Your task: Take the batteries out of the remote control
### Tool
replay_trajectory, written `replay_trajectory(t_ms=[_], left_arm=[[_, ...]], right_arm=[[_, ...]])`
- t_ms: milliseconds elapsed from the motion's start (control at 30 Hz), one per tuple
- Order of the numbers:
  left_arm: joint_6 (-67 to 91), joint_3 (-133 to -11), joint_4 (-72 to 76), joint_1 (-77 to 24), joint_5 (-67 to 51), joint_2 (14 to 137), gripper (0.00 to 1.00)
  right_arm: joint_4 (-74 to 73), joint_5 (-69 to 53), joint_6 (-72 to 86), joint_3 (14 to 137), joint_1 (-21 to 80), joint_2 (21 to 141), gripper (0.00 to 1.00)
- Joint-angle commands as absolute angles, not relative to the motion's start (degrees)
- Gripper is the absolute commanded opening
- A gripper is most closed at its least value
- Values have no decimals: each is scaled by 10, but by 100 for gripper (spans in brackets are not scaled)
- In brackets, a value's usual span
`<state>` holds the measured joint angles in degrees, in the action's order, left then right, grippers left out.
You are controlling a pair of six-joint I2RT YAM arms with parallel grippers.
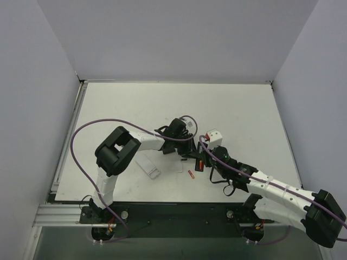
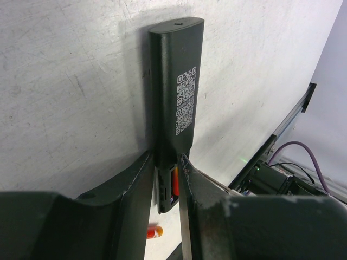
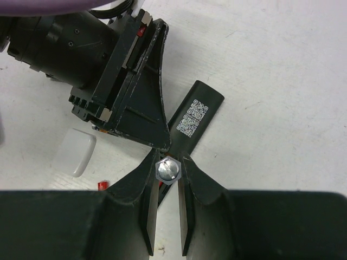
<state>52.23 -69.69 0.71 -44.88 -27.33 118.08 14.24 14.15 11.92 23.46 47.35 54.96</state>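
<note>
The black remote control (image 2: pixel 176 81) lies on the white table, back side up, with a QR label. My left gripper (image 2: pixel 165 160) is shut on it near its open battery end, where one red battery (image 2: pixel 174 187) sits in the recess. A second red battery (image 2: pixel 154 232) lies loose on the table beside that end; it also shows in the top view (image 1: pixel 191 174). My right gripper (image 3: pixel 168 163) is shut on a long thin silver tool like a screwdriver, held right over the remote's (image 3: pixel 198 114) battery end, against the left gripper's fingers (image 3: pixel 149 116).
A short white remote (image 1: pixel 148 166) lies on the table left of the grippers; its corner shows in the right wrist view (image 3: pixel 76 151). Both arms meet at the table's middle (image 1: pixel 198 157). Grey walls enclose the table on three sides.
</note>
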Motion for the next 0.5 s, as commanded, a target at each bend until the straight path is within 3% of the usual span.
replay_trajectory(t_ms=[0,467], left_arm=[[515,-686,16,-454,-296,1185,34],[520,-662,10,-454,-292,1180,29]], right_arm=[[145,143,176,200,493,557,0],[229,183,313,53,463,394,0]])
